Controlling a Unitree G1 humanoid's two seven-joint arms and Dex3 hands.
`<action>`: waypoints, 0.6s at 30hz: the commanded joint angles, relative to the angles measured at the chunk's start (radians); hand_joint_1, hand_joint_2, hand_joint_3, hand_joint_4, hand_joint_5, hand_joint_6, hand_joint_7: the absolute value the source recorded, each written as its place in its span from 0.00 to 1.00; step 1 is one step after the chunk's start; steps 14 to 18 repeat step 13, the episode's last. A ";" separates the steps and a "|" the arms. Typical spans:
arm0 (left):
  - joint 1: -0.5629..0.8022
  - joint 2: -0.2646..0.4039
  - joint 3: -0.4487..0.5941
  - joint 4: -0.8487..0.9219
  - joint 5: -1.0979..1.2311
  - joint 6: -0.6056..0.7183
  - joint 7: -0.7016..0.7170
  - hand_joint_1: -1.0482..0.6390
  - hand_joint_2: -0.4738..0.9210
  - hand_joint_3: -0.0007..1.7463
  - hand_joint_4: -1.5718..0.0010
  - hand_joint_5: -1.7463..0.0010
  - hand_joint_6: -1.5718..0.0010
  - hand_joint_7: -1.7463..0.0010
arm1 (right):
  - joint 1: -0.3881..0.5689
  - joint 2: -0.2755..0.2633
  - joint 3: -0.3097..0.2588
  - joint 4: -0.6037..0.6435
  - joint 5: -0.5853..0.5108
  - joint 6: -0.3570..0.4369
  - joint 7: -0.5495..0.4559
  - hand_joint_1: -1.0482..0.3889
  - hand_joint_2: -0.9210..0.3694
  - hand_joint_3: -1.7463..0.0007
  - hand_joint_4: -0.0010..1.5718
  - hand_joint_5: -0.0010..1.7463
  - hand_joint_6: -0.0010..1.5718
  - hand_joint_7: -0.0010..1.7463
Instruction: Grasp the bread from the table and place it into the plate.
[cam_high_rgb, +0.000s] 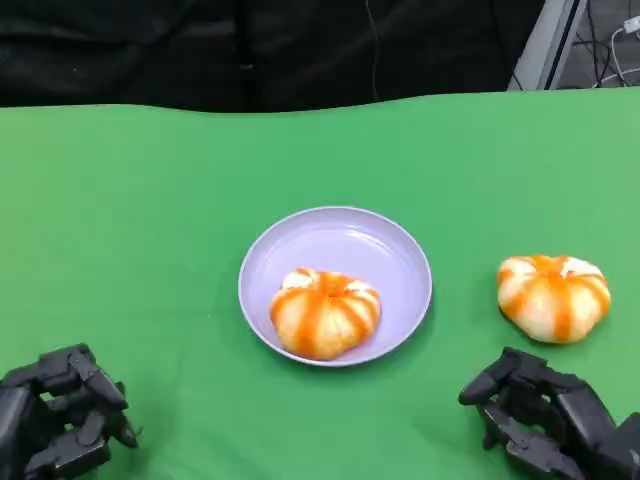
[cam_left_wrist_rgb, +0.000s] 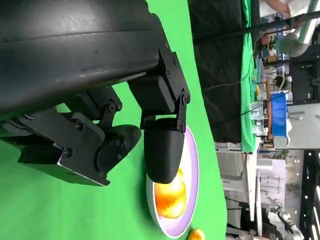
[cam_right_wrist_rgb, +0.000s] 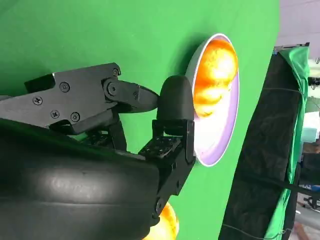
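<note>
Covering nearly the whole head view, the green table (cam_high_rgb: 150, 230) runs back to a black curtain (cam_high_rgb: 250, 50) along its far edge. The lilac plate (cam_high_rgb: 345, 240) sits near the table's middle and serves as the landmark here. One orange-striped bun (cam_high_rgb: 325, 312) already lies inside the plate, on the side of it nearest the robot, with its edge close to the near rim. The left wrist view shows that same plate (cam_left_wrist_rgb: 194, 165) past a black finger, with the bun (cam_left_wrist_rgb: 171, 196) lying in it. The right wrist view shows the plate (cam_right_wrist_rgb: 227, 135) edge-on and the bun (cam_right_wrist_rgb: 212, 75) glowing orange within.

A second bread (cam_high_rgb: 554, 296) of the same kind rests on the bare cloth to the right of the plate, apart from its rim and touching nothing. A sliver of it (cam_right_wrist_rgb: 167, 222) peeks out beside the right hand's shell in the right wrist view, and a small piece (cam_left_wrist_rgb: 196, 234) shows past the plate in the left wrist view.

The right hand (cam_high_rgb: 545, 415) sits nearer the robot than this bread, not touching it, fingers loosely curled and parted, holding nothing. The left hand (cam_high_rgb: 65, 410) hovers over the near side of the table, well to the left of the plate, fingers bent but apart, also empty.
</note>
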 joint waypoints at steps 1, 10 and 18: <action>-0.004 0.026 0.005 0.009 0.006 -0.017 0.006 0.64 0.78 0.59 0.27 0.22 0.32 0.31 | 0.006 -0.015 -0.011 -0.007 0.005 0.002 -0.011 0.55 0.00 0.72 0.37 1.00 0.43 0.68; -0.005 0.028 0.007 0.015 0.000 -0.017 0.003 0.64 0.80 0.57 0.27 0.25 0.32 0.34 | 0.000 -0.016 -0.012 0.003 0.006 -0.009 -0.021 0.54 0.00 0.72 0.38 1.00 0.43 0.68; -0.005 0.028 0.006 0.015 0.000 -0.017 0.003 0.64 0.80 0.56 0.27 0.25 0.31 0.34 | 0.000 -0.016 -0.012 0.003 0.006 -0.009 -0.021 0.54 0.00 0.72 0.38 1.00 0.43 0.69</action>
